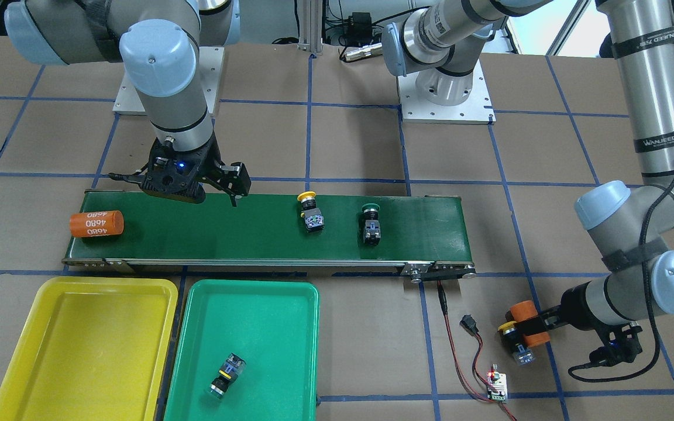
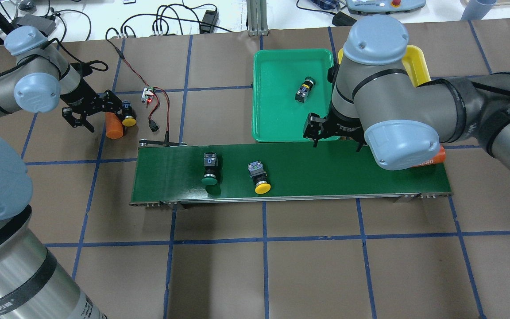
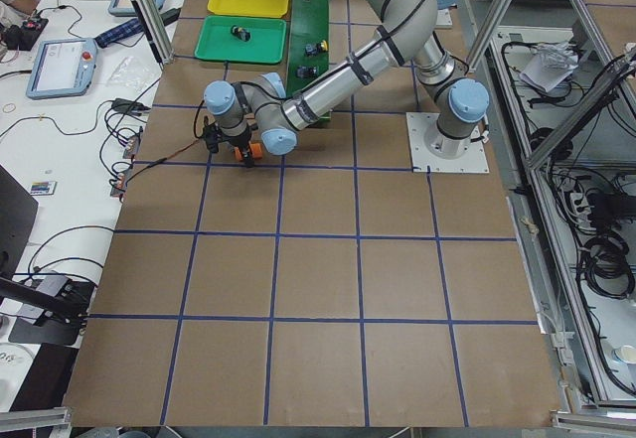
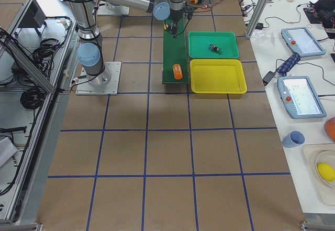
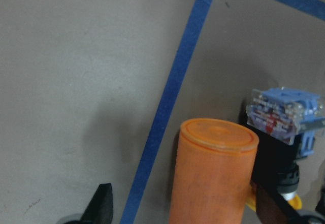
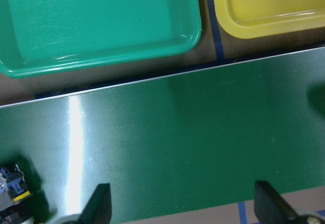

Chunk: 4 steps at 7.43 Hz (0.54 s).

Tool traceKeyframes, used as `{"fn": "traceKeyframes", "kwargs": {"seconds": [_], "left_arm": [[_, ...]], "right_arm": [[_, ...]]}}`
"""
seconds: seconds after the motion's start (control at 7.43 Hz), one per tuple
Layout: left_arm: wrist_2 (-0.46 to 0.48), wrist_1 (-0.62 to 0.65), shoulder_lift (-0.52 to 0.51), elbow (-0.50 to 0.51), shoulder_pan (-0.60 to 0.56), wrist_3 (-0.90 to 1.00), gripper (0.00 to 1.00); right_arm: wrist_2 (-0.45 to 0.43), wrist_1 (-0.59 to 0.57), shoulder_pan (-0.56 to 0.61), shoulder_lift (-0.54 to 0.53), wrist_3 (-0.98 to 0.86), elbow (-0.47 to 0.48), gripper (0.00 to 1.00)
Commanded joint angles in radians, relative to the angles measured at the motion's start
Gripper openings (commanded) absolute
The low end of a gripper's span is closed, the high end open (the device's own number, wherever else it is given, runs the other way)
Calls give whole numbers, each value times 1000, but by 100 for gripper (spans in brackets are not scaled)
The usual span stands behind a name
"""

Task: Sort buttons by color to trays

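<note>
Nearest you on the brown, blue-taped surface (image 1: pixel 360 362) sit the yellow tray (image 1: pixel 109 282) and, just beside it, the green tray (image 1: pixel 255 285), where a green-capped button (image 1: pixel 227 375) lies on its side. Off to one side you see a small circuit board (image 1: pixel 496 386) with red and black wires. Behind the trays runs the dark-green belt (image 1: pixel 196 240). It carries a printed orange cylinder (image 1: pixel 96 224), a yellow-capped button (image 1: pixel 311 213) and a second green-capped button (image 1: pixel 371 223). Farther back stand the arms' base plates (image 1: pixel 448 114).

The left hand (image 5: pixel 184 201) is low over the surface near the board. Its jaws are spread wide around a plain orange cylinder (image 5: pixel 213 173), one finger clear of it. The second yellow-capped button (image 5: pixel 284 127) lies just beside that cylinder. The right hand (image 6: pixel 184 203) hangs over the belt toward the printed cylinder's end, spread wide, with only bare belt between its fingers.
</note>
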Motion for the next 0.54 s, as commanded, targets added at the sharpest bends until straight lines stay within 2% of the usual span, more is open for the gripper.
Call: {"fn": "traceKeyframes", "kwargs": {"seconds": [0.0,0.4], "left_arm": [[1,3,-6,0,19,18,100],[-1,0,-4,-3,49,46,100]], "right_arm": [[50,-1,5,20,-8,1,100],[128,-15,18,57,-52,4,100]]}}
